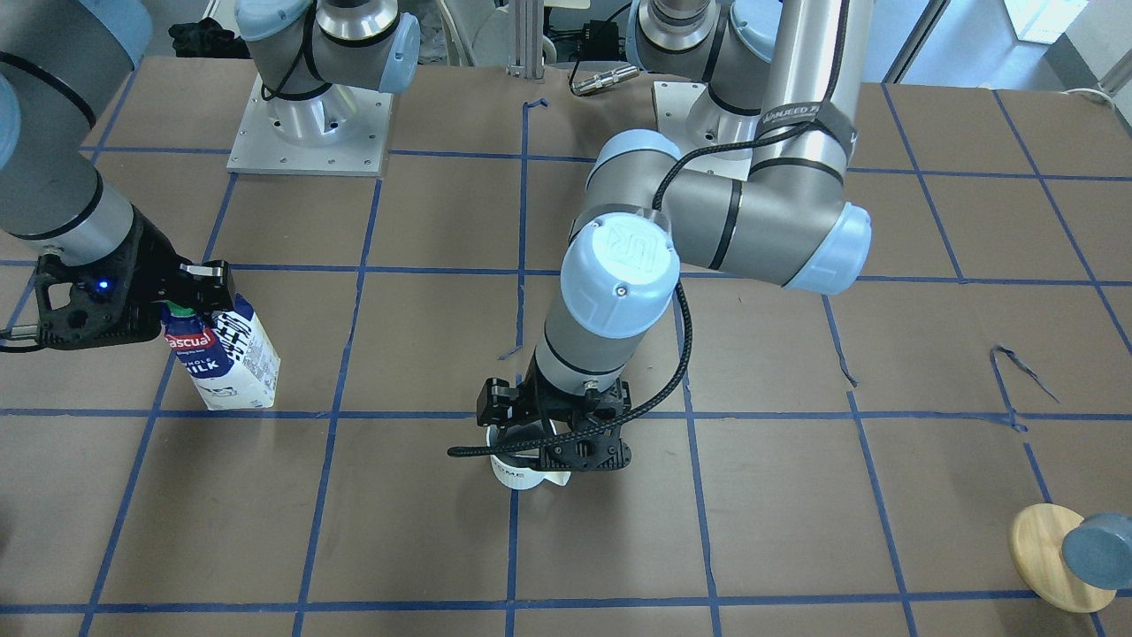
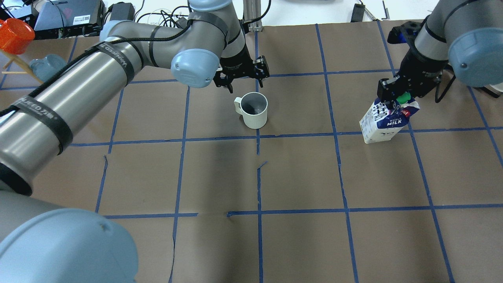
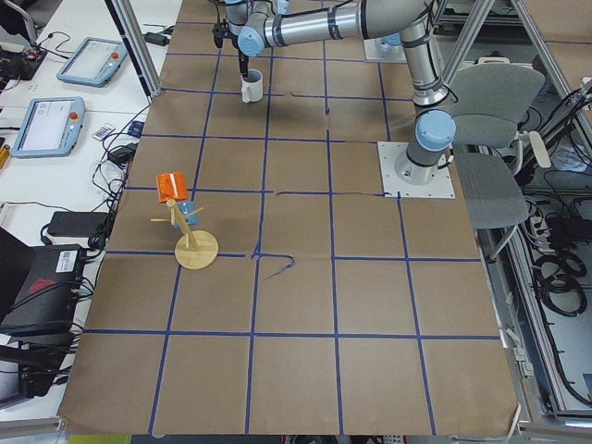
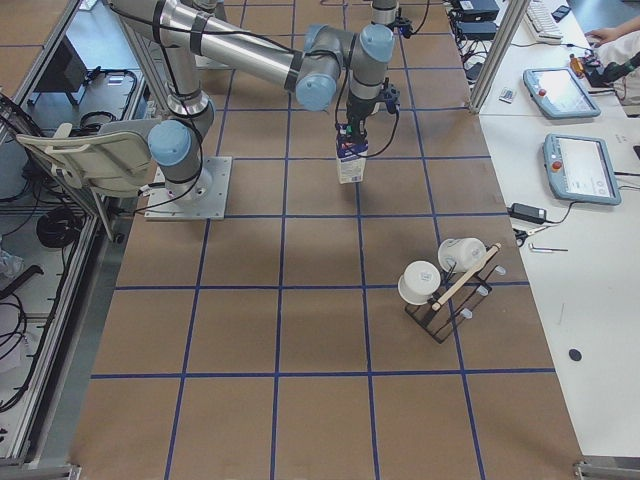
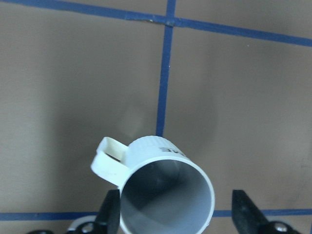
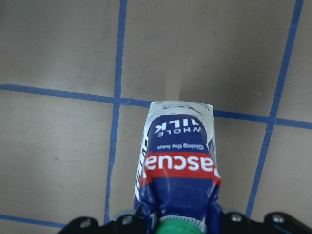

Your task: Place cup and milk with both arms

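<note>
The white cup (image 2: pixel 254 111) stands upright on the brown table, handle toward the view's left, grey inside. My left gripper (image 2: pixel 241 76) hangs just above it, open. In the left wrist view the cup (image 5: pixel 163 195) sits between the two spread fingers (image 5: pixel 109 214), with a gap on the right side. The milk (image 2: pixel 383 124) is a blue and white carton with a green cap, tilted, its base above the table. My right gripper (image 2: pixel 396 98) is shut on the carton's top by the cap. The front view shows this gripper (image 1: pixel 199 296) and the milk (image 1: pixel 232 354) too.
A round wooden piece with a blue-grey cup (image 1: pixel 1061 553) lies at the table's near right corner in the front view. An orange cup (image 2: pixel 13 35) hangs on a wooden stand. A rack with white cups (image 4: pixel 440 285) stands further along the table. Arm bases (image 1: pixel 309 124) are at the robot's side.
</note>
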Tool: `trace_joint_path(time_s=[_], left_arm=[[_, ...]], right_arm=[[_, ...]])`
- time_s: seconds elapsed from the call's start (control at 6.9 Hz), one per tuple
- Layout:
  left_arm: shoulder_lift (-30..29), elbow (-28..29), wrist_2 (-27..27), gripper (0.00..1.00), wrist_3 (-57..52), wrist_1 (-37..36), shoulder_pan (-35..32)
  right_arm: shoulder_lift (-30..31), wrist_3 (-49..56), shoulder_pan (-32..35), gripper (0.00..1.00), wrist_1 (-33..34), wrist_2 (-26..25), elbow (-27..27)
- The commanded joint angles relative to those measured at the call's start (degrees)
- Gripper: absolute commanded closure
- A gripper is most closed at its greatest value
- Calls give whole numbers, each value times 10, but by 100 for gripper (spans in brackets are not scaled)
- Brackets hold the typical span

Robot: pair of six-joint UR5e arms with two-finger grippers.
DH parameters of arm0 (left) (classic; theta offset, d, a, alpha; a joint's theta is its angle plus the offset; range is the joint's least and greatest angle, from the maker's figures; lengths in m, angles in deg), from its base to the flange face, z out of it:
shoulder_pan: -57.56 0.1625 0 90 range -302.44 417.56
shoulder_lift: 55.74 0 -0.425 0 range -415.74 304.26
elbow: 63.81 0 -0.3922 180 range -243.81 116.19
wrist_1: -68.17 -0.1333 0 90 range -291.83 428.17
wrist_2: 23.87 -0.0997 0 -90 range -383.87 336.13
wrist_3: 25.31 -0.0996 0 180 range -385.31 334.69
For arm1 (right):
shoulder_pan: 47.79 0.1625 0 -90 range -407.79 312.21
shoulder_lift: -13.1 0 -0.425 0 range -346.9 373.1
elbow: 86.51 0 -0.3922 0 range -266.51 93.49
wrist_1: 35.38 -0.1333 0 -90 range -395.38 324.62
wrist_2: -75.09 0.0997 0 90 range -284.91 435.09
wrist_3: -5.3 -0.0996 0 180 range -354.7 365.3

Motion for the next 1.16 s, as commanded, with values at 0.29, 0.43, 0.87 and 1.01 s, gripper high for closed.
trace_joint_path(time_s=[0.29,0.43,0.87,1.01], left_arm=[[204,-66,-44,8,-110,275,23],[248,-91,-43,0,-111,276,22],[292,-109,-55,0,-128,203,43],[293,-106,-89,0,-201,165,88]], right_arm=[[-147,-214,126,78,-6,61,190],[-192,-245,132,78,-3,63,237],[-234,-281,183,78,-2,86,259],[-239,-273,200,78,-4,78,253]])
